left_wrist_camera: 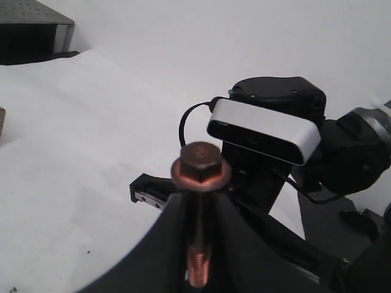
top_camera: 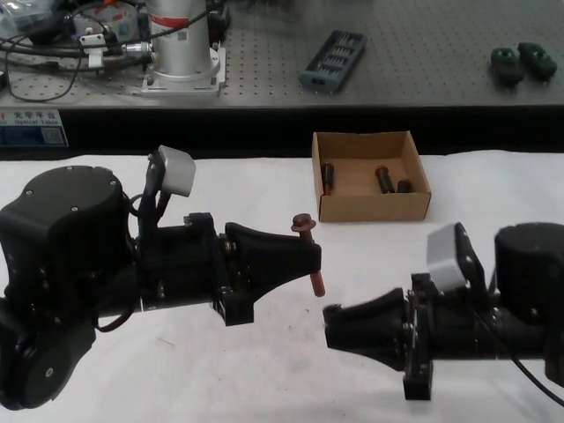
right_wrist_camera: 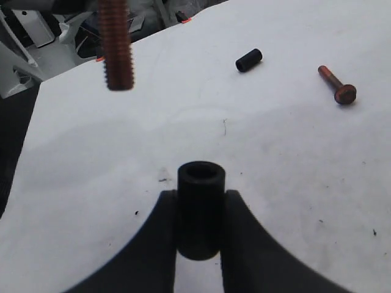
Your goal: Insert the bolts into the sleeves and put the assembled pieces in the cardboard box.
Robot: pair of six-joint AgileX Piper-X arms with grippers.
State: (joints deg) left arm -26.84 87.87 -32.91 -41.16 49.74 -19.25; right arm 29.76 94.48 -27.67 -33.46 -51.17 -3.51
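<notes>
**Bolt and sleeve held in front of the box, not yet joined**

The box (top_camera: 370,210) stands open on the white worktop (top_camera: 220,370). Three small pieces (top_camera: 384,180) lie on its floor, dark with some copper colour. I cannot tell if all of them are assembled.

In front of the box, on the side of the arms and a little to the left of it, the left pincer (top_camera: 314,261) is pinching a copper bolt (top_camera: 303,224). Its fingers (left_wrist_camera: 165,244) press on the shank from both sides. The bolt stands almost upright, with the flanged hexagon head on top. The threaded end points down and is free below the fingers.

The right pincer (right_wrist_camera: 201,195) is also in front of the box, farther from it than the left pincer. It is pressed on a black sleeve (right_wrist_camera: 201,213), one finger on each side. The open bore of the sleeve is turned to the side where the bolt hangs. The threaded end is near the sleeve but apart from it, so the bolt is not yet inside.

A loose sleeve (right_wrist_camera: 248,60) lies on its side on the worktop, and a loose bolt (right_wrist_camera: 337,84) lies flat near it without touching. Where these two are relative to the box cannot be told.

Behind the box, past the white edge, a dark tray (top_camera: 333,60) lies on a grey perforated board (top_camera: 423,35).
</notes>
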